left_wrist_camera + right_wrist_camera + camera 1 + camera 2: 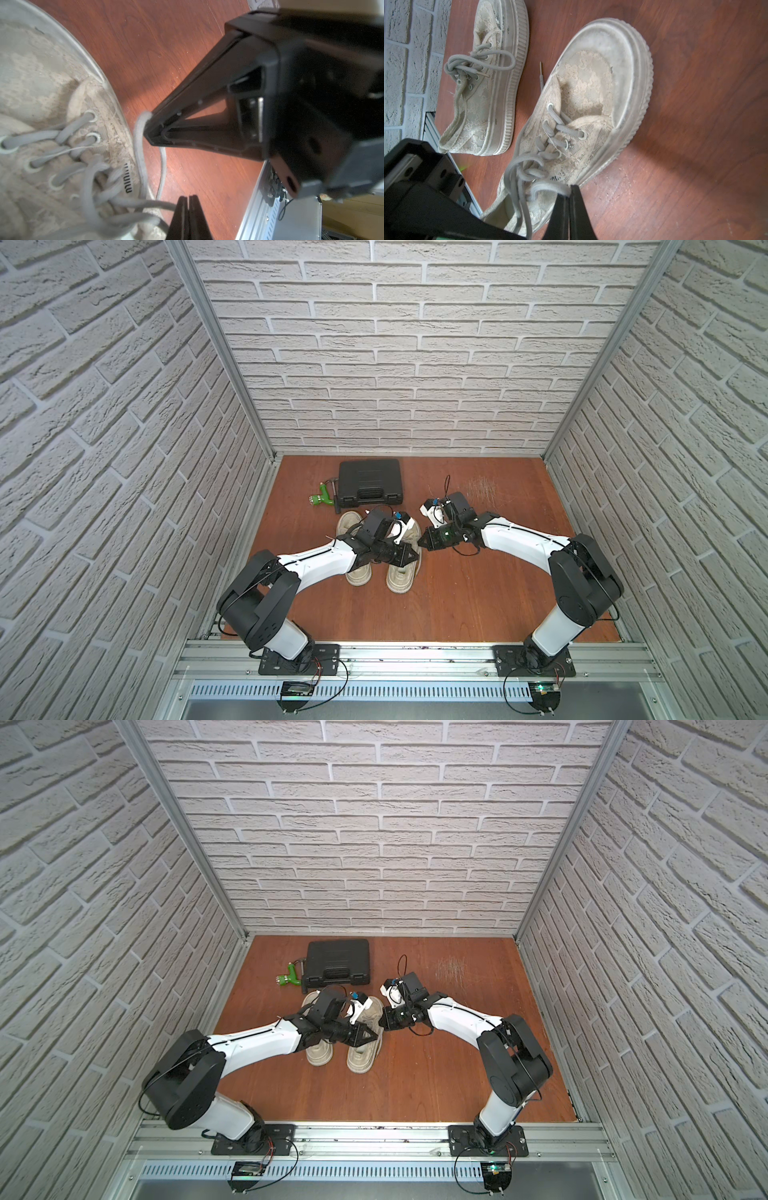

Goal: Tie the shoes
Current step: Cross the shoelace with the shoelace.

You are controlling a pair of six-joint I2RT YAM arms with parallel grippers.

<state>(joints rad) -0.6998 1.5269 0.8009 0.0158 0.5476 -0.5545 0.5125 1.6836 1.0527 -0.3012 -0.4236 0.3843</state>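
The two shoes [399,578] were old, dirty and pale, with thick soles and long laces [517,187]. They stood side by side, right way up, close to the black case [371,482], toes nearest it and heels pointing away. One shoe [483,93] had a tied bow. The other shoe [591,93] had only a loose knot, its laces stretched out sideways. A lace tip [541,72] lay between them.

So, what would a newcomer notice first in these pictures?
The left arm and right arm meet over one worn beige shoe, jaws shut on its cream lace. The other shoe already looks knotted. Behind them lie a black case and a green tool.
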